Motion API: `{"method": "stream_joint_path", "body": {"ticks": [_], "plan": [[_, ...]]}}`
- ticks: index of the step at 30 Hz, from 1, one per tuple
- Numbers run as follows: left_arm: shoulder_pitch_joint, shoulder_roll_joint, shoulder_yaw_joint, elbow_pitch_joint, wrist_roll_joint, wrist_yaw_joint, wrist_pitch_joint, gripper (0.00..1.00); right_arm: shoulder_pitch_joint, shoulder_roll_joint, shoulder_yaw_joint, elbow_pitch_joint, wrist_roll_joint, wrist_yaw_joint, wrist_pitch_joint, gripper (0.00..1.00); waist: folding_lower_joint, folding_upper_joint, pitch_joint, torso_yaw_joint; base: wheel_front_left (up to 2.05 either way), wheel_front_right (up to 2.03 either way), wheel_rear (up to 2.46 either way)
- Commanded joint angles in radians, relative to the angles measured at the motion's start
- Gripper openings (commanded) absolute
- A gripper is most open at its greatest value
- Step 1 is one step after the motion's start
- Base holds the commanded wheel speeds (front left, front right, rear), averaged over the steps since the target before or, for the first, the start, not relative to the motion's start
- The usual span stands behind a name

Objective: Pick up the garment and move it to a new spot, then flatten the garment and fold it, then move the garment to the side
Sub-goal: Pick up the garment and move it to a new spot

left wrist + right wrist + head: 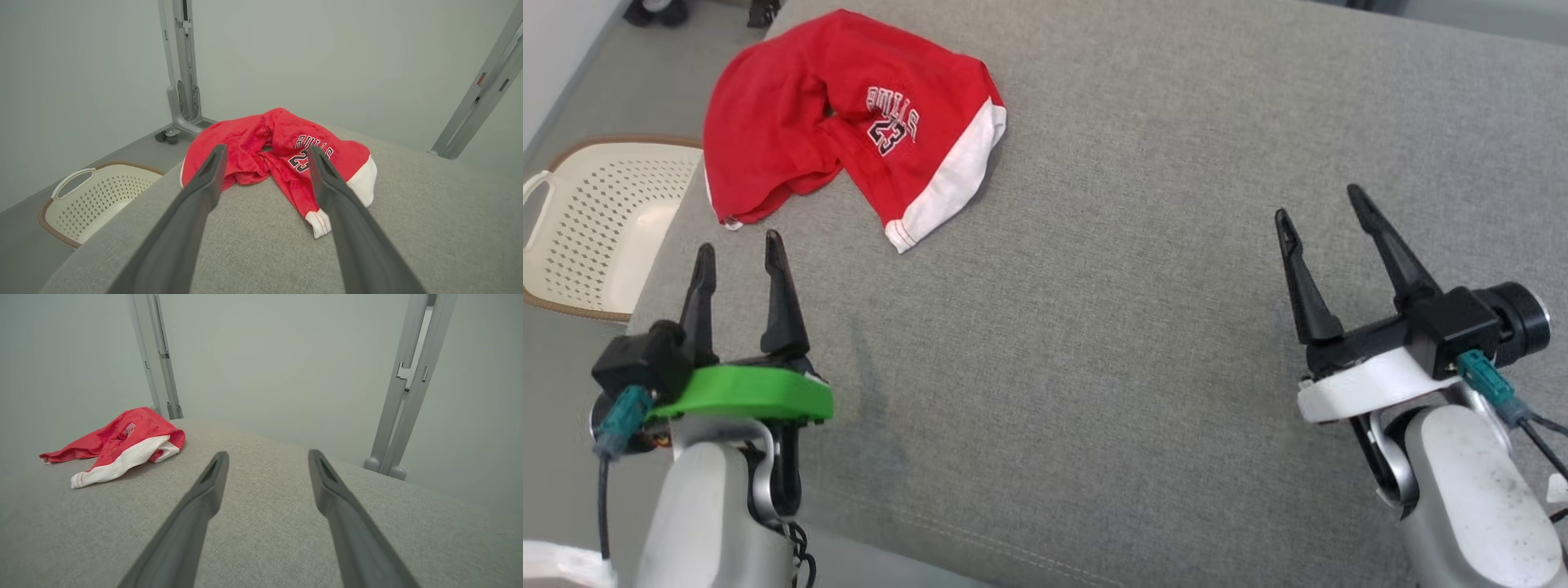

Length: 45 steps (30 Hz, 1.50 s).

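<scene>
- Garment [776,131]: a red jersey, crumpled, lying on the far left part of a grey fabric cushion [1094,343], held by neither claw.
- Nearest, the left gripper [738,242] sits on a green collar at the cushion's left edge. Its two dark fingers [196,204] are spread wide with nothing between them but cushion.
- The right gripper [1319,202], on a white collar, hangs over the cushion's right side, well apart from the jersey. Its fingers are also spread wide and hold nothing.
- Between the two grippers is bare grey weave, with a stitched seam along the near edge.
- Just beyond the left fingertips, not touching them, is the jersey's near corner, a white hem band with red stitching.
- On the red cloth, black letters outlined in white read "BULLS", with the number "23" under them. They are tilted but right way up in the head view and upright in the left wrist view, where the right-hand finger covers part of the number.
- The right wrist view shows the jersey side-on at its left, with the white band facing the camera. The print there is too small to read.
- Left of the cushion, down on the floor, stands a cream perforated basket [605,220] with a handle and a brown rim.
- Farthest off, grey metal frame posts [184,81] rise against a pale wall, one of them on a small caster.
</scene>
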Motion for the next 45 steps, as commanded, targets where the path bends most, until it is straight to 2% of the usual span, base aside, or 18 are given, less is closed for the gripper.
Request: {"method": "stream_joint_path", "body": {"ticks": [1,6,11,17,23,24,25,28,38,41,45], "plan": [[-0.048,0.015,0.015,0.036,0.011,-0.004,0.000,1.00,-0.022,-0.017,-0.007,-0.015,-0.012,-0.001,0.009,1.00,0.0000,0.0000,0.079,-0.043,0.00,0.00,0.00],[-0.215,0.073,0.037,0.255,0.015,-0.022,0.003,1.00,-0.053,-0.058,-0.021,-0.081,-0.021,-0.001,0.043,1.00,0.0000,0.0000,0.150,-0.079,0.00,0.00,0.00],[-0.384,0.147,0.038,0.489,0.011,-0.040,0.060,1.00,-0.067,-0.077,-0.024,-0.139,-0.025,-0.001,0.069,1.00,0.0000,0.0000,0.207,-0.115,0.00,0.00,0.00],[-0.534,0.212,0.041,0.696,-0.002,-0.053,0.124,1.00,-0.072,-0.080,-0.024,-0.179,-0.031,-0.001,0.087,1.00,0.0000,0.0000,0.253,-0.148,0.00,0.00,0.00],[-0.610,0.254,0.034,0.849,-0.012,-0.061,0.189,1.00,-0.075,-0.077,-0.020,-0.191,-0.035,-0.001,0.090,1.00,0.0000,0.0000,0.272,-0.173,0.00,0.00,0.00],[-0.613,0.251,0.032,0.867,-0.015,-0.065,0.204,0.64,-0.074,-0.075,-0.023,-0.192,-0.035,-0.001,0.090,1.00,0.0000,0.0000,0.272,-0.175,0.00,0.00,0.00],[-0.616,0.250,0.031,0.885,-0.018,-0.069,0.216,0.00,-0.071,-0.073,-0.027,-0.193,-0.036,-0.001,0.089,1.00,0.0000,0.0000,0.272,-0.177,0.00,0.00,0.00],[-0.616,0.257,0.025,0.909,-0.025,-0.076,0.206,0.00,-0.062,-0.069,-0.032,-0.191,-0.038,-0.001,0.085,1.00,0.0000,0.0000,0.269,-0.179,0.00,0.00,0.00],[-0.594,0.265,-0.025,0.887,-0.016,-0.089,0.044,0.00,-0.047,-0.042,-0.015,-0.132,-0.026,-0.001,0.057,1.00,0.0000,0.0000,0.169,-0.164,0.00,0.00,0.00],[-0.580,0.250,-0.062,0.824,-0.023,-0.090,0.014,0.00,-0.039,-0.029,-0.017,-0.106,-0.018,-0.001,0.043,1.00,0.0000,0.0000,0.119,-0.164,0.00,0.00,0.00],[-0.535,0.272,-0.122,0.679,-0.049,-0.089,-0.001,0.00,-0.028,-0.010,-0.020,-0.074,-0.008,-0.001,0.027,1.00,0.0000,0.0000,0.055,-0.174,0.00,0.00,0.00]]}}
